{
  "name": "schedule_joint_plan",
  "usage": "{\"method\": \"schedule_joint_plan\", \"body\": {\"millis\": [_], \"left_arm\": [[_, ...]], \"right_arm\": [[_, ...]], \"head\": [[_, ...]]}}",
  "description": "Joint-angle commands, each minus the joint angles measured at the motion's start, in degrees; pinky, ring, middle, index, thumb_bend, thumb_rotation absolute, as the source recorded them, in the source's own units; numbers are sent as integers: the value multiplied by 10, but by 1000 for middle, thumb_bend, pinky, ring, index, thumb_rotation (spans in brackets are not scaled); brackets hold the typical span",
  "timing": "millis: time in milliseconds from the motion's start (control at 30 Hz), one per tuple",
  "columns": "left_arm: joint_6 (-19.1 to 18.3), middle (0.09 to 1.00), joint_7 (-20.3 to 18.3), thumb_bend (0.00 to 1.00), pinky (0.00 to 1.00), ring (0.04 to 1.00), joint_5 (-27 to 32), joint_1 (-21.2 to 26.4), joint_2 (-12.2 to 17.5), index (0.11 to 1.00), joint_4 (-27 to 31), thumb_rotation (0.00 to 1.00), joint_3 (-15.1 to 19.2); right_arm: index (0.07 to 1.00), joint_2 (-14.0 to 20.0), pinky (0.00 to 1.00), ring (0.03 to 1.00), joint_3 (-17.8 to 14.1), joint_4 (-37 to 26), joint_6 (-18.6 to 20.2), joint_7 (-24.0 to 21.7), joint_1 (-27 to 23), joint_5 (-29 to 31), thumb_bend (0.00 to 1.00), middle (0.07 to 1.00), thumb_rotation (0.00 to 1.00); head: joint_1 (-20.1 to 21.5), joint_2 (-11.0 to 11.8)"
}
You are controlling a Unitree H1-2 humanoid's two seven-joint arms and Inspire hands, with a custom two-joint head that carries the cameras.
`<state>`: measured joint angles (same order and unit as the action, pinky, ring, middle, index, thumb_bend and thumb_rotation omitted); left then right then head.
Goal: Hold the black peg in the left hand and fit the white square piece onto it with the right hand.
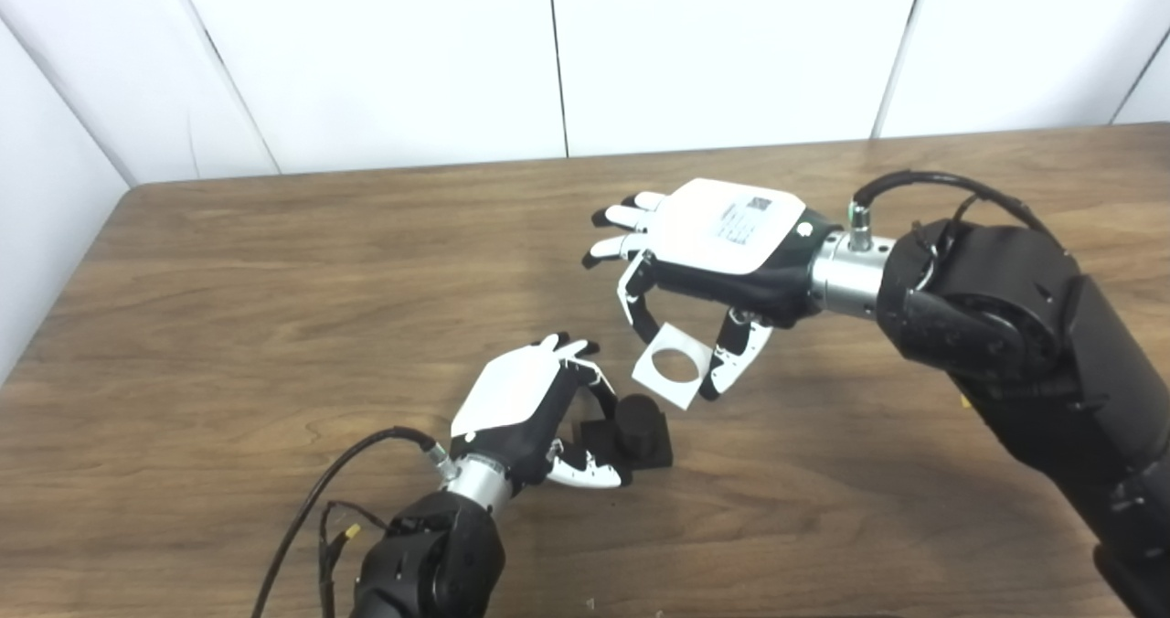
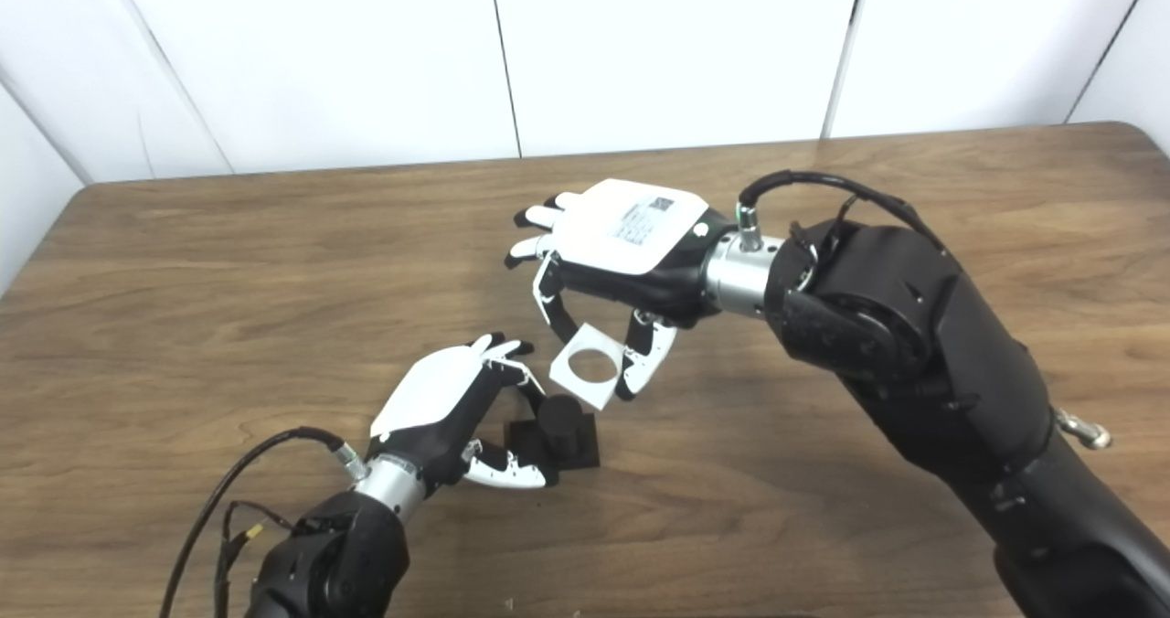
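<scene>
The black peg is a short cylinder on a square black base, resting on the wooden table. My left hand wraps around the base from the left, thumb and fingers shut on it. The white square piece, with a round hole in its middle, hangs tilted just above and to the right of the peg's top, apart from it. My right hand holds that piece from above, pinched between thumb and a finger, its other fingers stretched out to the left.
The table's back edge meets a white panelled wall. The left table edge runs along the picture's left side. A black cable loops from my left wrist near the bottom edge.
</scene>
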<state>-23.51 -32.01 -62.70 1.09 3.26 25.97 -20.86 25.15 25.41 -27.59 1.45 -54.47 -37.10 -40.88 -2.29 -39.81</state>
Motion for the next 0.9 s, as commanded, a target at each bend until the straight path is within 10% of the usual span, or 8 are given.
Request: {"method": "schedule_joint_plan", "body": {"millis": [0, 867], "left_arm": [[3, 930, 5, 517, 994, 1000, -9, 9, 2, 491, -11, 61, -2], [-2, 933, -3, 516, 1000, 1000, -18, 15, -7, 491, -7, 61, -2]], "right_arm": [[489, -9, 1000, 1000, -1, -16, 5, -3, -21, -2, 525, 924, 138], [485, -48, 1000, 1000, 39, 31, -28, 9, 1, -29, 523, 927, 137]], "head": [[-1, 0], [-8, -3]]}}
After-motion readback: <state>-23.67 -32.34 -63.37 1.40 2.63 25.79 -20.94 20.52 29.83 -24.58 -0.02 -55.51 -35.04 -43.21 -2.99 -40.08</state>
